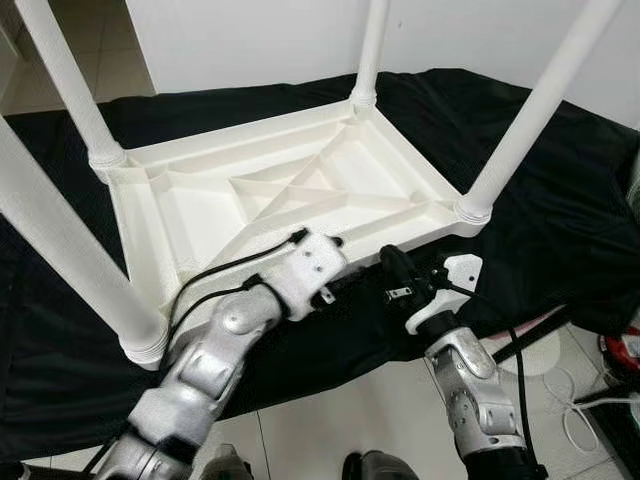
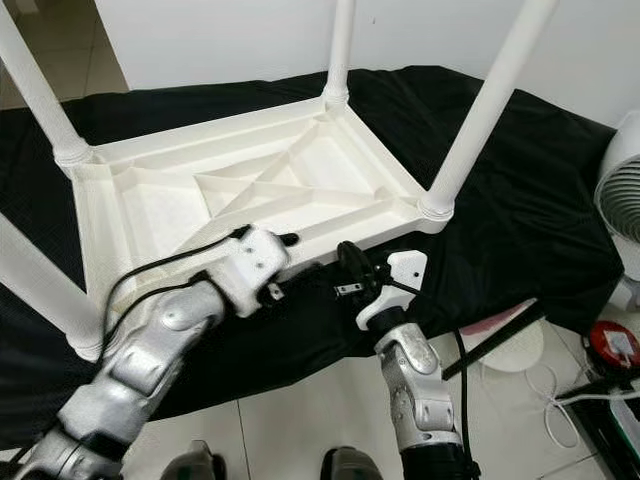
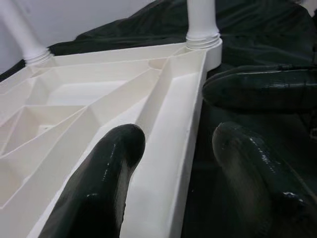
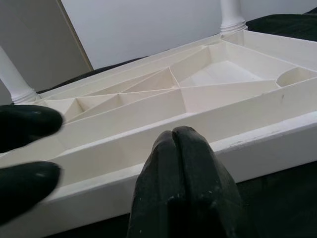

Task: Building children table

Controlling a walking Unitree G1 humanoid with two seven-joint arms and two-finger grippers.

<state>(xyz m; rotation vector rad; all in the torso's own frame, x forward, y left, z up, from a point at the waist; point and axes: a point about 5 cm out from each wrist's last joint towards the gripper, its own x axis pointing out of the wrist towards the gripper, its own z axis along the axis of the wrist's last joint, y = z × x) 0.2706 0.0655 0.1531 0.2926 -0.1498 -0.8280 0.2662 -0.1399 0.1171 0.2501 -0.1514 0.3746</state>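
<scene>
White plastic children's table [image 1: 290, 190] lies upside down on a black cloth [image 1: 560, 210], ribbed underside facing up w/ empty compartments between the ribs. We see four white legs [image 1: 530, 115] standing up from its corners; their tops are cut off by the frame edges. Our left gripper [image 3: 173, 163] is at the near rim, fingers [image 3: 106, 183] spread, one inside the rim wall and one outside over the cloth; we can't tell if either touches the wall. Our right gripper [image 4: 184, 171] is just beside it to the right, fingers pressed together w/ nothing between them, tips right at the outer face of the same rim. From the head cam the left gripper's fingertips are mostly hidden behind the wrist. Beyond the cloth edge, right of the right gripper, a white round object [image 2: 625, 190] is cut off, hard to identify.
</scene>
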